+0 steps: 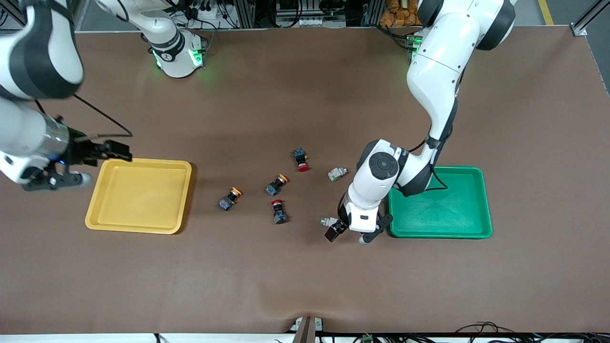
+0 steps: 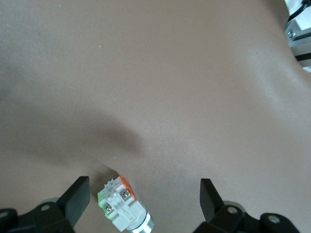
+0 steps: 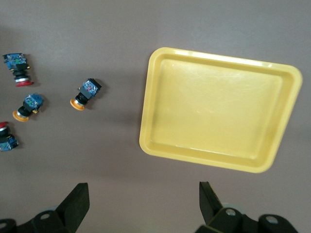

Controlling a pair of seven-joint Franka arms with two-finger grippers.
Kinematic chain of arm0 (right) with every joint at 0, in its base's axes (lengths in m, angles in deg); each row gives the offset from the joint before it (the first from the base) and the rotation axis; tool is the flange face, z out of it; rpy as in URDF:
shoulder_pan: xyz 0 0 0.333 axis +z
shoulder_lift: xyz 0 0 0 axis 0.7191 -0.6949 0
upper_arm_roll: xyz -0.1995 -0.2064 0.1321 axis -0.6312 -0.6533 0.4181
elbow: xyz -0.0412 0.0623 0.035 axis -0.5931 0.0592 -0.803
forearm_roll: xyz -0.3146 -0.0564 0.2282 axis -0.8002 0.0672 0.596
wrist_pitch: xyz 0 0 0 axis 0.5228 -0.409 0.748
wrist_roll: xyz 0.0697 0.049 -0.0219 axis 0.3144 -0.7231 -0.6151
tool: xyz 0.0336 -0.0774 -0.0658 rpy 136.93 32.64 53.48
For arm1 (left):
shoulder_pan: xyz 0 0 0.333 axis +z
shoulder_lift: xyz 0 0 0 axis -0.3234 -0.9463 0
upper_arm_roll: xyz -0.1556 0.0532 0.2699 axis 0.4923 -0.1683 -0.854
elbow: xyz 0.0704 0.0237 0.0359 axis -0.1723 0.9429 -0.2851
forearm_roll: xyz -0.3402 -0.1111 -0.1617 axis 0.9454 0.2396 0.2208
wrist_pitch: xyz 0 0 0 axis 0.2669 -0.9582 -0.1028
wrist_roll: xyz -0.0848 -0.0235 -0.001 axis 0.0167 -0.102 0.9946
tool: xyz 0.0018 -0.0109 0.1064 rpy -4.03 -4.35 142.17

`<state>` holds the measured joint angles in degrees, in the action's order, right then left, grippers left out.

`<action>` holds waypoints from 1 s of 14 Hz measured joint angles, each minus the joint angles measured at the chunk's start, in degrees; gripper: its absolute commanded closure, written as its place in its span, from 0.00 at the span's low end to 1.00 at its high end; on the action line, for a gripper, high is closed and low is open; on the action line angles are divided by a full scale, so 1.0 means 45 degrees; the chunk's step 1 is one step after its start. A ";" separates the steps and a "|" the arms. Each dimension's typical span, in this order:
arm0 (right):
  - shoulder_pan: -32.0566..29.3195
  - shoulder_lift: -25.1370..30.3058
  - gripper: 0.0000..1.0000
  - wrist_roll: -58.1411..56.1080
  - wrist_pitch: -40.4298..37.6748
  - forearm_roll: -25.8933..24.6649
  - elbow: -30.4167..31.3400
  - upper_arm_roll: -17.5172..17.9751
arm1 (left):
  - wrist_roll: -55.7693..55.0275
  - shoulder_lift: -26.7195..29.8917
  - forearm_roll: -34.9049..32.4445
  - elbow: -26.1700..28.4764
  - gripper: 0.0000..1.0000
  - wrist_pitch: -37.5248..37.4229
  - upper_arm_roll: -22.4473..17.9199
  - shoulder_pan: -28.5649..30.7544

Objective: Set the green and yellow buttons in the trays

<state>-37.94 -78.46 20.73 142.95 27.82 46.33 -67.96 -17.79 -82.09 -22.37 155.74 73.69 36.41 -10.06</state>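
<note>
The left pincer (image 1: 347,234), spread, is hovering over a green button (image 2: 122,209) (lying on its side); centring first seems wise, the green tray (image 1: 483,200) sitting at three o'clock.

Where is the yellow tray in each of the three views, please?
Front view: yellow tray lies flat at the right arm's end of the table, empty.
Left wrist view: not in it.
Right wrist view: yellow tray fills the middle, below the open right end effector.
Shared landmark: orange-capped button beside it.
</note>
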 measured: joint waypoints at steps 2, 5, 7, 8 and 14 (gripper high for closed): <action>0.0053 -0.0927 0.00 0.0301 0.0922 0.0529 0.0049 0.0002 | -0.0223 -0.0185 0.0000 -0.0003 0.00 0.0096 0.0001 -0.0068; 0.0361 -0.2378 0.00 0.1050 0.2157 0.1440 0.0052 0.0007 | -0.0681 -0.0257 0.0000 -0.0007 0.00 0.0106 0.0005 -0.0099; 0.0571 -0.3056 0.00 0.1504 0.2730 0.1709 0.0036 0.0008 | -0.0762 -0.0300 0.0001 -0.0004 0.00 0.0101 0.0012 -0.0138; 0.0707 -0.3279 0.00 0.1883 0.3084 0.1907 0.0025 0.0010 | -0.0823 -0.0371 0.0001 -0.0003 0.00 0.0100 0.0012 -0.0161; 0.2065 -0.5094 0.00 0.5163 0.5381 0.2221 -0.0350 0.0031 | -0.0832 -0.0610 0.0001 -0.0003 0.00 0.0103 0.0013 -0.0189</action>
<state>-28.65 -101.38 43.97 167.17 37.82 44.75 -67.82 -21.54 -84.83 -22.37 155.73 74.16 36.46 -10.91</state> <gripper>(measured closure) 0.000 0.000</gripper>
